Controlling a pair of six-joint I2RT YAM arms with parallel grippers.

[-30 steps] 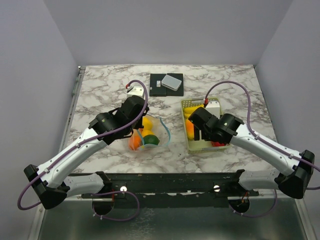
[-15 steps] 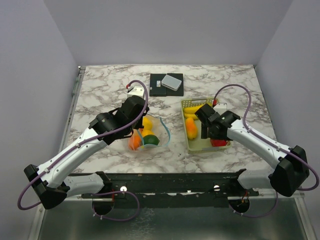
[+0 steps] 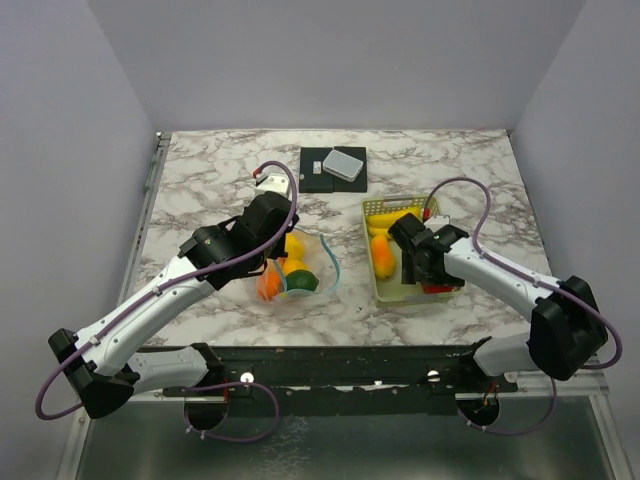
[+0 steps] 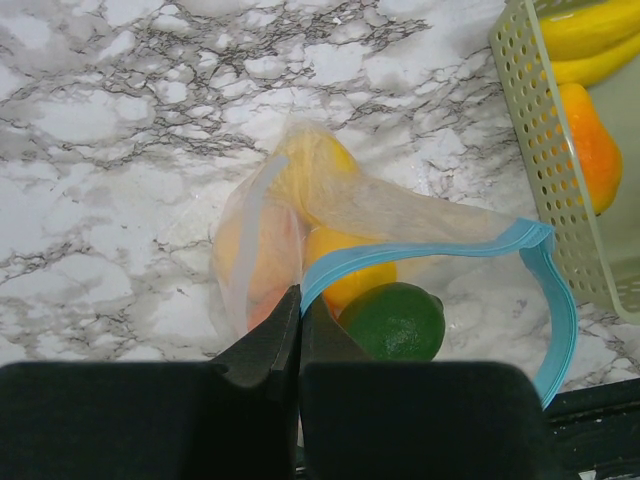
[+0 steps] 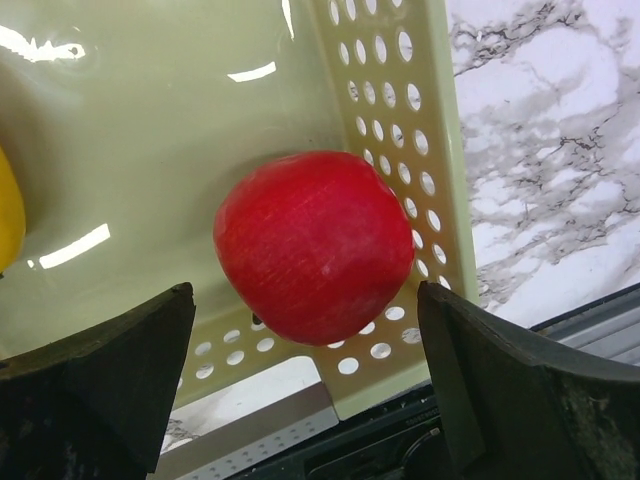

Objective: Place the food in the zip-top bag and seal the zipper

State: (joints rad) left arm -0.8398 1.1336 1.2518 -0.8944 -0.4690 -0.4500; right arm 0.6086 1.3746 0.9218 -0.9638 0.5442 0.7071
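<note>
Clear crinkly plastic on the marble table [image 4: 100, 200]: found the zip-top bag [image 4: 400, 215] lying just left of the pale slotted basket [image 4: 535, 130], mouth gaping. Counted inside it a green fruit [image 4: 392, 322], two yellow fruits [image 4: 345, 265] and something orange, blurred behind the film. Judged the job roughly half done. Left in the basket: a red apple [image 5: 312, 245], two bananas [image 4: 590, 25] and an orange fruit [image 4: 590, 150]. Saw no seal on the zipper [image 4: 562, 310], its blue strip curving wide open.

Pinched the bag's mouth edge with the left gripper [image 4: 299, 310], fingers tight together where the blue strip began. Reached there from the near-left corner, forearm stretched toward mid-table, wrist tipped down.

Straddled the apple with the right gripper [image 5: 305, 300], fingers spread wide and touching neither flank, as far as could be told. Found that apple tucked into the basket's near right corner, against the perforated wall. Bent the right arm back on itself, elbow out to the right, wrist aimed down into the basket. Probably called next for closing on the apple.
</note>
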